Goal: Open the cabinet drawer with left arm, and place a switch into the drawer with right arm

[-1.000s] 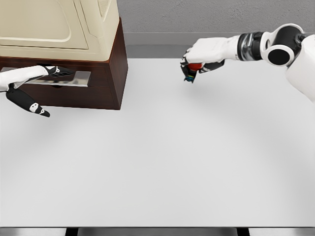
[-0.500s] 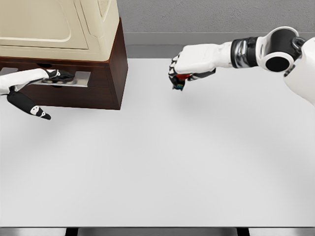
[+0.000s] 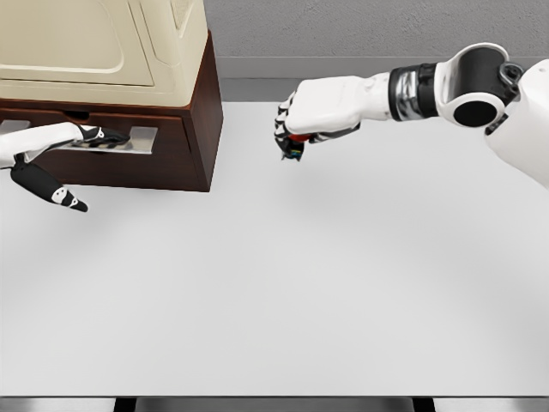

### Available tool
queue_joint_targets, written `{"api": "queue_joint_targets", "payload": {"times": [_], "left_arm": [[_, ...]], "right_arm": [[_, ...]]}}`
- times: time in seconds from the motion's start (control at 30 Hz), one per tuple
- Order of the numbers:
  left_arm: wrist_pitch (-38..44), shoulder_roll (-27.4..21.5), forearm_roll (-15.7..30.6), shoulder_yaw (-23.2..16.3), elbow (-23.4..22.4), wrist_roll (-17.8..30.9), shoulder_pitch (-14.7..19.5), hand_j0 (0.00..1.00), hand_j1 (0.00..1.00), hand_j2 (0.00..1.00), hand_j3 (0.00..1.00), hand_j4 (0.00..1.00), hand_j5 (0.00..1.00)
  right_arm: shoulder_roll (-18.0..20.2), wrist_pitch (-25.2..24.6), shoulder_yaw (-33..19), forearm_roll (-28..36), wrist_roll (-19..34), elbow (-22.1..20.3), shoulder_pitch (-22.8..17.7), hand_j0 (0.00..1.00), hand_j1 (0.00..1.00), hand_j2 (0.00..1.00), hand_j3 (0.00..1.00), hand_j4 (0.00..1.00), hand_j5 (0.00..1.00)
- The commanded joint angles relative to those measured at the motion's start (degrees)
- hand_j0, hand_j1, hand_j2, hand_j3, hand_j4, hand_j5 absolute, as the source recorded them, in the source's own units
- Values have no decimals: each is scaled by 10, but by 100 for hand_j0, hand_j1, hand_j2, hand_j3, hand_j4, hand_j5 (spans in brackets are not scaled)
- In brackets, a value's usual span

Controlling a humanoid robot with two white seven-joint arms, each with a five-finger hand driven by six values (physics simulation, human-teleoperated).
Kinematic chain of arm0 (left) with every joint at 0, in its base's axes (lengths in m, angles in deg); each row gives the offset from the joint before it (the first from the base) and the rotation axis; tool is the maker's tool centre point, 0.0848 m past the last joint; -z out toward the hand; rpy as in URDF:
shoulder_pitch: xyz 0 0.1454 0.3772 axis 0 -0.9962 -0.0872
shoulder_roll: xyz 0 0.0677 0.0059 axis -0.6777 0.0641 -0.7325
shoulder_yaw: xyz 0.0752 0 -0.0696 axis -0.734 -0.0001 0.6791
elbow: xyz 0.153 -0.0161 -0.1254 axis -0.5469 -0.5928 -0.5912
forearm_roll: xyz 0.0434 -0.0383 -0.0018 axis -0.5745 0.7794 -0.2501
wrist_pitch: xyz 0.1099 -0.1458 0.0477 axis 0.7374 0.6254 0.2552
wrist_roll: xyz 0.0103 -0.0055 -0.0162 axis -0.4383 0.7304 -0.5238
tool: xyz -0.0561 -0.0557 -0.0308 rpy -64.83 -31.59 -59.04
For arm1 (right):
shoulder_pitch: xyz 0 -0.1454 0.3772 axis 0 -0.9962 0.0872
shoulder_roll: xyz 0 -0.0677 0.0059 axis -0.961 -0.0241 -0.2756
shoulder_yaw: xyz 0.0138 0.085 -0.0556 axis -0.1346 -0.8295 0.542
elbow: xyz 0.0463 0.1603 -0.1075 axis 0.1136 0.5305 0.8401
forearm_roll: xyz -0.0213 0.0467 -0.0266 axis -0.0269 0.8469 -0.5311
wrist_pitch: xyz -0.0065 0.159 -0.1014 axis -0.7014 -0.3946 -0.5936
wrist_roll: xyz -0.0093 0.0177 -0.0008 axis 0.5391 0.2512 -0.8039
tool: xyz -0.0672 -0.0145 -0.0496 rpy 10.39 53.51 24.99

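Two hands: mine, both in view
left hand [image 3: 51, 150]: fingers on drawer [image 3: 129, 142] handle, thumb apart
right hand [image 3: 313, 112]: clamped on switch [image 3: 294, 146], above desk [image 3: 283, 283]
cabinet [image 3: 111, 94]: far left

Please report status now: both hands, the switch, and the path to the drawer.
Left hand at drawer handle, grip unclear. Right hand shut on switch, above table. Nothing between switch and cabinet.

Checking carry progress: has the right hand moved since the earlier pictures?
Yes. The right hand, holding the switch, has travelled left, closer to the cabinet.
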State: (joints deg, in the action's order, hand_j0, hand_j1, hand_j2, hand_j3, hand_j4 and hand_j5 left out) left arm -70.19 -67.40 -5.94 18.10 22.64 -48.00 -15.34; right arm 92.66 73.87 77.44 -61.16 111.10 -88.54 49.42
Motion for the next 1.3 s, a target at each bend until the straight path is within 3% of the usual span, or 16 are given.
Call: {"api": "queue_joint_targets", "payload": {"times": [0.0,1.27], "left_arm": [[4,-1,38,-5,9,7,0,100,100,100,100,100,100],[4,-82,150,-8,29,7,-28,100,100,100,100,100,100]], "right_arm": [[0,-2,-1,3,0,-10,0,46,46,46,46,46,46],[-63,-2,5,3,0,-14,37,46,46,46,46,46,46]]}}
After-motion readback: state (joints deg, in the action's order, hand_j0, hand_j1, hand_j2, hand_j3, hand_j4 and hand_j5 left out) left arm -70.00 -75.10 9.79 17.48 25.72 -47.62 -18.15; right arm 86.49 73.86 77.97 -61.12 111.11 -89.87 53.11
